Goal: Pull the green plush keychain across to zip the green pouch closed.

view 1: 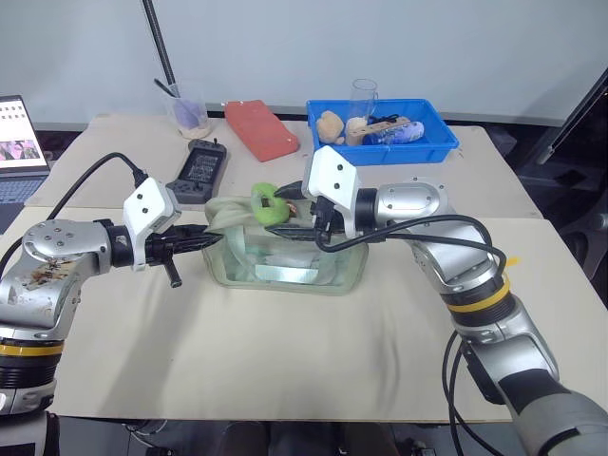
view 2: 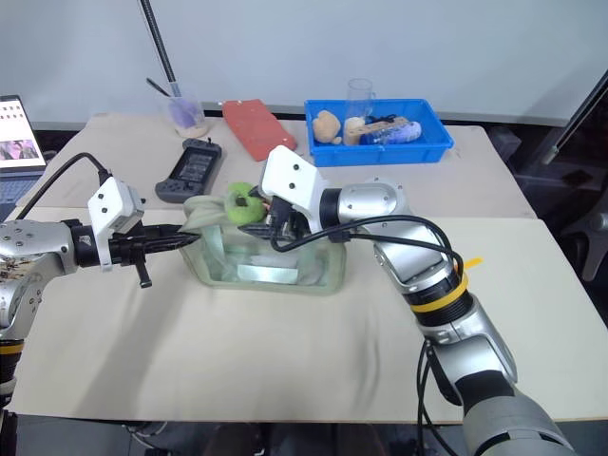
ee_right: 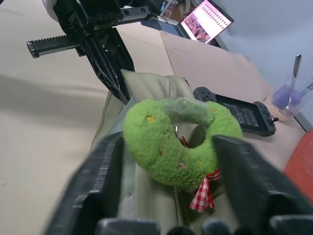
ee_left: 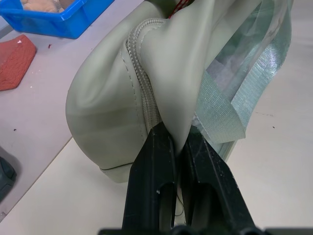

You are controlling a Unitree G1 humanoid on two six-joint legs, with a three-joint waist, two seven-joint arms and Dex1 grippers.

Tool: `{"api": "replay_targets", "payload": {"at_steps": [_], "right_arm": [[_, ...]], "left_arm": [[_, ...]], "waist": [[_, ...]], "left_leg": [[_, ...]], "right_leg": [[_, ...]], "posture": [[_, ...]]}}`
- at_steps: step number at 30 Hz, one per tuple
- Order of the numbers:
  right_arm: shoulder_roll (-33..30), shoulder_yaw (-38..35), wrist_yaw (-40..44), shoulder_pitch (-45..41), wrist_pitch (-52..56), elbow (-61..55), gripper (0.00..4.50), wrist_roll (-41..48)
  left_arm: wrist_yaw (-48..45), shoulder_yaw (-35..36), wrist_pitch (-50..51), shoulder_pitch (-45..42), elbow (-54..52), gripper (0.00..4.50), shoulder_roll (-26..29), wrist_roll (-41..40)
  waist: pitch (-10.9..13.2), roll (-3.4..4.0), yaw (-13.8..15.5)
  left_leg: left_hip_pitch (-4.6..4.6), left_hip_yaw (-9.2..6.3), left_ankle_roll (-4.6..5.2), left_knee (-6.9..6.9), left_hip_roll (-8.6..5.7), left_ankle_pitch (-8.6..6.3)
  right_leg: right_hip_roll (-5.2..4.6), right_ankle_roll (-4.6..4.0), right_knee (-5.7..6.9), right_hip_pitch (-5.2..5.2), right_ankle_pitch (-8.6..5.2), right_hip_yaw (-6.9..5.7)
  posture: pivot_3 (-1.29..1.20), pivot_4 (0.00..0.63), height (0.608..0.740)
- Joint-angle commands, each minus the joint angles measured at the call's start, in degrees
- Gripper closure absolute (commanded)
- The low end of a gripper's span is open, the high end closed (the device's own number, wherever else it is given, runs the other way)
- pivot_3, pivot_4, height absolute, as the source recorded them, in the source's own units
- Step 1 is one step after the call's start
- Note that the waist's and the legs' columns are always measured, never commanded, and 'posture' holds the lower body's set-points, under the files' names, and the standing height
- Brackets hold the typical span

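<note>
Head views: the pouch (view 1: 285, 256) sits mid-counter (view 1: 285, 361), nearer than the blue bin (view 1: 382, 133). The left pincer (view 1: 211, 240) is closed on the pouch's left end, bracing it. The keychain (view 1: 269, 203) rests on top of the pouch near that left end, and the right pincer (view 1: 306, 224) reaches in just right of it.

Left wrist view: both fingers (ee_left: 151, 181) are clamped on a fold of the pouch's fabric beside the zipper's teeth.

Right wrist view: the right pincer's jaws stand apart on either side of the keychain, seemingly not yet squeezing it.

Judging by this, the pouch is steadied, but the grab and the whole pull across are left.
</note>
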Motion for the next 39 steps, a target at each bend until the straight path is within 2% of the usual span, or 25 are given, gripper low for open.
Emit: {"api": "replay_targets", "payload": {"at_steps": [1,5,6,13,21,28,31,39], "right_arm": [[0.6,-2.3,0.3,-0.8,0.3,-2.2,2.95,1.4],[1.2,-4.1,-0.2,-0.5,2.5,-3.2,4.32,3.7],[1.3,-4.8,-0.2,-0.5,3.3,-3.4,4.45,4.5],[-1.2,-14.4,-4.3,-1.4,10.0,-0.4,4.45,8.0],[-16.0,-22.6,-4.6,8.2,13.0,-4.2,4.45,8.1],[-22.9,-29.4,-8.2,17.5,12.5,-3.4,4.45,6.0],[-21.9,-26.9,-9.8,22.4,8.4,-1.6,4.45,4.0],[-8.4,-18.5,-14.0,27.8,8.7,-3.0,4.45,5.1]], "left_arm": [[-0.1,0.5,-0.5,0.4,-1.3,4.50,0.3,0.1],[-0.2,0.1,-0.6,0.2,-1.0,4.50,0.0,0.2],[-0.2,0.1,-0.7,0.2,-0.9,4.50,0.0,0.2],[-0.5,-0.1,-1.5,0.7,-0.3,4.50,0.1,0.8],[-0.7,0.8,-1.9,1.4,0.6,4.50,1.1,1.1],[-1.4,0.2,-2.4,0.2,2.7,4.50,1.3,1.8],[-1.9,-1.3,-2.9,-1.3,3.8,4.50,0.9,2.2],[-2.3,-3.1,-4.0,-3.8,6.0,4.50,0.0,2.9]], "waist": [[0.0,0.00,0.0],[0.0,0.00,0.0],[0.0,0.00,0.0],[0.0,0.00,0.1],[0.0,0.00,0.4],[0.0,0.01,0.1],[0.0,0.00,0.0],[0.0,0.01,-0.3]], "left_leg": [[0.00,0.00,0.00,0.00,0.00,0.00],[0.00,0.00,0.00,0.00,0.00,0.00],[0.00,0.00,0.00,0.00,0.00,0.00],[0.00,0.00,0.00,0.00,0.00,0.00],[-0.02,0.02,0.00,-0.04,-0.05,-0.01],[0.04,0.01,0.00,-0.06,-0.03,-0.01],[0.04,0.02,0.00,-0.05,-0.05,0.00],[0.09,-0.02,0.01,-0.05,-0.04,0.00]], "right_leg": [[0.00,0.00,0.01,0.00,0.00,0.00],[0.00,0.00,0.01,0.00,0.00,-0.01],[0.00,0.00,0.01,0.00,0.00,-0.01],[-0.02,-0.01,-0.01,0.01,0.00,-0.01],[-0.08,-0.03,-0.11,0.04,-0.04,0.00],[-0.06,-0.01,-0.09,0.05,-0.07,0.01],[-0.07,-0.08,-0.12,0.08,-0.18,0.02],[0.00,0.14,-0.04,0.09,-0.09,0.06]], "posture": [[0.00,0.150,0.740],[0.00,0.150,0.740],[0.00,0.150,0.740],[0.00,0.150,0.740],[0.00,0.150,0.740],[0.00,0.150,0.740],[0.00,0.150,0.740],[0.00,0.150,0.740]]}}
